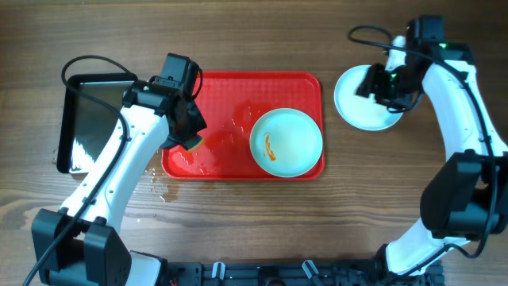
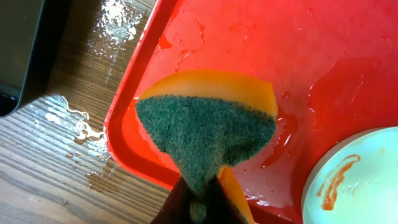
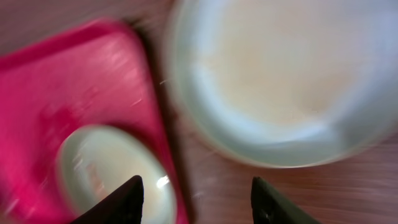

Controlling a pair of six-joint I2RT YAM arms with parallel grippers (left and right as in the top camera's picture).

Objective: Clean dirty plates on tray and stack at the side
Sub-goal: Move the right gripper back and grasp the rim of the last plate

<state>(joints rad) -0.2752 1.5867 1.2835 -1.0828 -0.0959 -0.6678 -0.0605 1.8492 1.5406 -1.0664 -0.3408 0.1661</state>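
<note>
Bench (image 1: 254, 214) of brown wood carries everything. The red tray (image 1: 262, 79) lies with its long axis running left to right, reaching from under the left pincer (image 2: 199, 202) toward the right pincer (image 1: 386, 83). In the overhead view the left arm covers the tray's far-left corner.

A black pan (image 1: 87, 119) sits beyond the left pincer, on the side away from the tray, partly hidden by that arm and a cable.

The side plate (image 1: 357, 107) rests on the bench off the tray's right end, directly below the right pincer, which hides part of it. I cannot tell whether it is one plate or a stack. That pincer's fingers stand apart with nothing between them, though its wrist view is badly blurred.

The smeared plate (image 1: 290, 131) lies flat in the tray's right half, between the two pincers.

The left pincer is clamped on a sponge (image 2: 205, 130). Its green scouring face is toward the camera and its yellow layer behind, and it fans out from the tips over the tray's wet corner. The fingers are cut off at the frame edge.

Water (image 2: 81, 127) pools on the bench just outside that corner. The orange smear (image 2: 336, 177) is a thin curved streak.
</note>
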